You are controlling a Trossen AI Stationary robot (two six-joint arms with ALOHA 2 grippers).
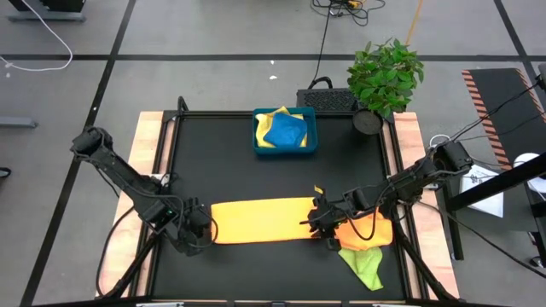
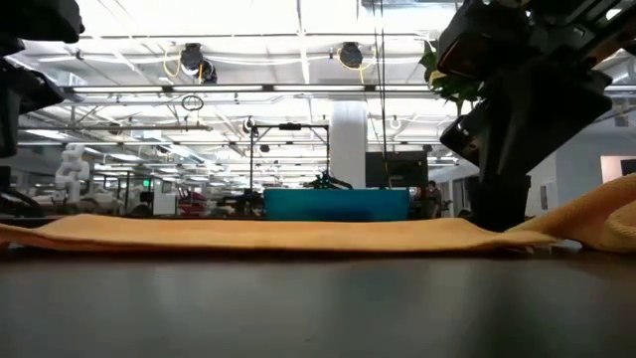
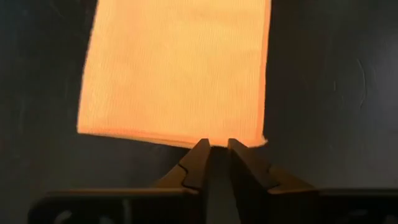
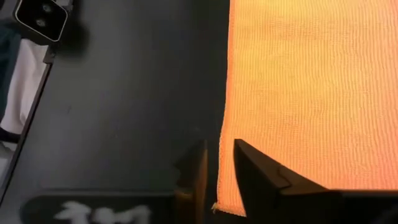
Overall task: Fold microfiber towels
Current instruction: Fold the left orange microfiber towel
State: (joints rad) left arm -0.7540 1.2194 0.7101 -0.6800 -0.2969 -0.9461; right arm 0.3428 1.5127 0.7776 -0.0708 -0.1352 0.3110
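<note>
An orange-yellow towel (image 1: 263,220) lies flat on the black worktop (image 1: 230,170), folded into a long strip near the front edge. The left tool (image 1: 201,226) is at the strip's left end; its fingers (image 3: 198,163) stand a little apart, with the tips at the cloth's edge and nothing held. The right tool (image 1: 317,220) is at the right end, its fingers (image 4: 258,171) slightly apart on both sides of the towel's edge; it is not clear if they pinch it. Beside it lie another orange towel (image 1: 368,230) and a lime green towel (image 1: 365,266). At the back, a blue tray (image 1: 285,150) holds a blue towel (image 1: 284,130) and a pale yellow towel (image 1: 267,116).
</note>
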